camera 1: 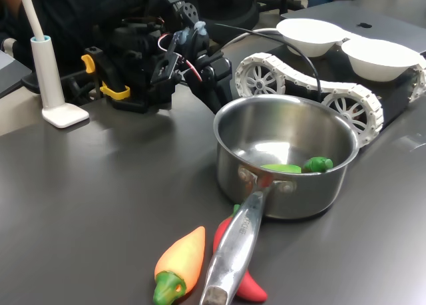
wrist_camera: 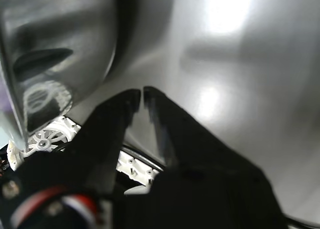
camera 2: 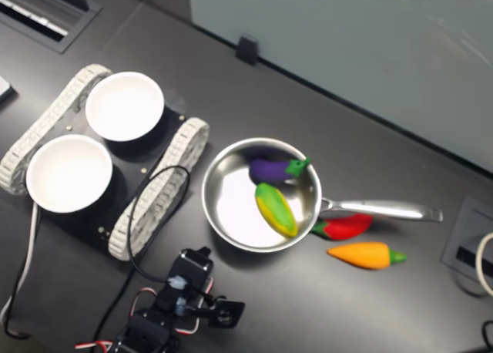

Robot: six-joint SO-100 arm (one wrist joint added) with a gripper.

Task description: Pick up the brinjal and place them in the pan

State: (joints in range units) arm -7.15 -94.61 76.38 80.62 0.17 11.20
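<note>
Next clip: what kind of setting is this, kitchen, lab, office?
Most likely a robotics lab or office workbench, not a kitchen. A small tracked rover carrying two white bowls sits on a dark desk with cable ports, and the pan holds only toy vegetables, including the brinjal.

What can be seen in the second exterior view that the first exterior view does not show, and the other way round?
Only the second exterior view shows the purple body of the brinjal, lying inside the pan beside a yellow-green toy vegetable. Only the first exterior view shows a white stand at the first exterior view's left, and yellow clips on the arm's base. Both exterior views share the pan, its long handle, the red chilli, the orange pepper, two white bowls on a tracked vehicle, and the arm with its pincer outside the pan.
</note>
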